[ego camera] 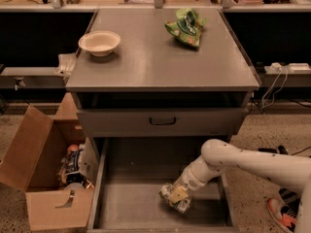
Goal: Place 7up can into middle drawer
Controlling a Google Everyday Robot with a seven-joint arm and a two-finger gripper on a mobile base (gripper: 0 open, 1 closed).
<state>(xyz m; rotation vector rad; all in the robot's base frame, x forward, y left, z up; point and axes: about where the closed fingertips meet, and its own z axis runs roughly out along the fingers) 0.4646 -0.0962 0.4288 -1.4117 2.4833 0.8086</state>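
The middle drawer is pulled out wide below the cabinet, and its flat grey floor shows. My gripper reaches in from the right and hangs low over the floor, right of the middle. It is shut on the 7up can, a small silvery-green can that is mostly covered by the gripper. My white arm crosses the drawer's right wall.
A shut drawer face with a dark handle sits above the open drawer. A white bowl and a green snack bag lie on the cabinet top. An open cardboard box of items stands on the floor to the left. A shoe is at the lower right.
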